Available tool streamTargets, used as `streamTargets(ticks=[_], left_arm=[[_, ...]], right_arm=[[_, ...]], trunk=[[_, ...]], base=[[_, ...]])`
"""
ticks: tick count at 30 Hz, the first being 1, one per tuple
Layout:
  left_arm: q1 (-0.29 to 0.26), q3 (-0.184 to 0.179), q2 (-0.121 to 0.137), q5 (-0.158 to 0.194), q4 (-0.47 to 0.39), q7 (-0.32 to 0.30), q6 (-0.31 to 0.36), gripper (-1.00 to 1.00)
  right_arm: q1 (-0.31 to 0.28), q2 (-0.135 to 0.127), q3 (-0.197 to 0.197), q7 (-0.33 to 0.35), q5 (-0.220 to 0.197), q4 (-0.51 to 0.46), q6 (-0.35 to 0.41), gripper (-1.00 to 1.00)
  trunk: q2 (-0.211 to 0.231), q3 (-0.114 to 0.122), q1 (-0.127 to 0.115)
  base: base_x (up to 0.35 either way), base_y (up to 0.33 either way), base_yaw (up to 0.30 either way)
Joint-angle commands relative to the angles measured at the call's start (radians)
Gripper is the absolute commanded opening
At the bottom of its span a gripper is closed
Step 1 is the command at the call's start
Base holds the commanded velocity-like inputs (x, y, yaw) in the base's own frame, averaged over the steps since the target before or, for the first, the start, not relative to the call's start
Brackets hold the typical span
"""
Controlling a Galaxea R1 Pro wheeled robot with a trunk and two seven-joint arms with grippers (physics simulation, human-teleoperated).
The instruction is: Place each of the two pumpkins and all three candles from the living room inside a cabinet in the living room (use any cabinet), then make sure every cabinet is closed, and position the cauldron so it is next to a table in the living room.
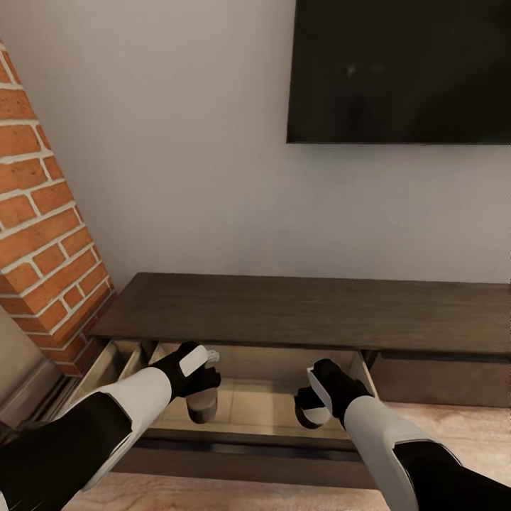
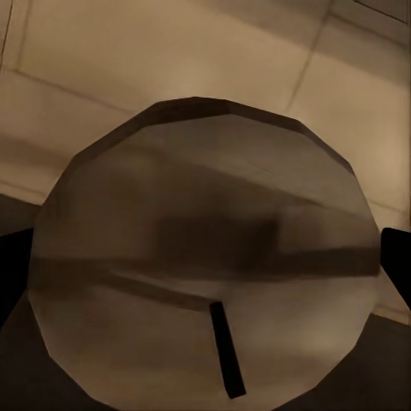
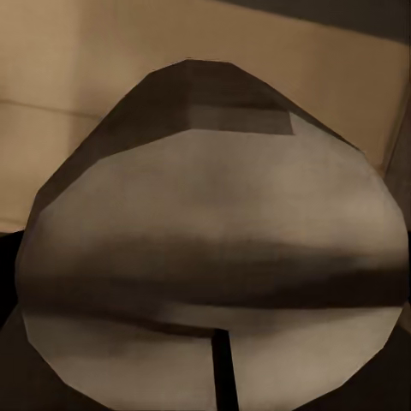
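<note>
Candles sit in both of our grippers over the open drawer of the cabinet (image 1: 305, 309). From the head view we see the long dark brown unit against the pale wall, a black television (image 1: 401, 71) mounted above it and a brick column (image 1: 42, 234) to the left. One drawer (image 1: 262, 401) is pulled out toward us, its beige inside showing. Our left gripper (image 1: 201, 387) reaches down into the drawer's left part, and the left candle (image 1: 201, 406) hangs below it, a beige-grey stub close to the drawer bottom; we cannot tell whether it touches. Our right gripper (image 1: 316, 404) reaches into the drawer's right part, and the right candle (image 1: 310, 417) shows as a pale edge under the black hand. A narrower drawer at the far left also stands open beside the bricks.

From the left wrist view, the candle (image 2: 201, 257) is seen end-on, a round grey face with a short dark wick, the beige drawer floor behind it. Dark fingers (image 2: 396, 265) press in at either side, so we read the left fingers as clenched on the candle.

From the right wrist view, the other candle (image 3: 210, 257) fills the middle, its wick pointing toward the camera, the beige drawer wall beyond. The dark fingers barely show at the edges; the right fingers appear closed around this candle
</note>
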Motion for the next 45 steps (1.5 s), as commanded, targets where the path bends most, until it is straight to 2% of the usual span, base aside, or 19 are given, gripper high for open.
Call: streamTargets(ticks=[1, 14, 23, 32, 37, 45], left_arm=[[0.000, 0.000, 0.000, -0.001, 0.000, 0.000, 0.000, -1.00], [0.000, 0.000, -0.002, -0.001, 0.001, 0.000, 0.000, -1.00], [0.000, 0.000, 0.004, 0.001, 0.001, -0.014, 0.001, -1.00], [0.000, 0.000, 0.005, 0.001, 0.004, -0.024, 0.001, -1.00], [0.003, 0.000, 0.002, 0.002, 0.005, -0.029, -0.001, -1.00], [0.054, -0.001, 0.000, 0.000, 0.007, -0.074, -0.002, -1.00]], right_arm=[[0.000, 0.000, 0.000, 0.000, 0.000, 0.000, 0.000, -1.00], [0.001, 0.000, 0.001, 0.003, 0.000, 0.000, -0.002, -1.00], [0.001, 0.001, 0.001, 0.003, 0.000, 0.000, -0.001, -1.00], [0.003, 0.002, 0.001, 0.003, 0.000, 0.002, -0.002, -1.00], [0.003, 0.005, 0.002, -0.001, -0.003, 0.006, 0.000, -1.00], [0.003, 0.003, -0.001, -0.001, -0.007, 0.014, -0.006, -1.00]], trunk=[[-0.007, -0.003, 0.004], [-0.098, -0.044, 0.054], [-0.098, -0.044, 0.054], [-0.098, -0.044, 0.054], [-0.098, -0.044, 0.054], [-0.098, -0.044, 0.054]], base=[[0.000, 0.000, -0.043], [0.000, 0.000, -0.003], [0.005, 0.000, 0.000], [0.256, -0.045, 0.000], [0.052, -0.013, 0.000], [0.003, -0.001, 0.000]])
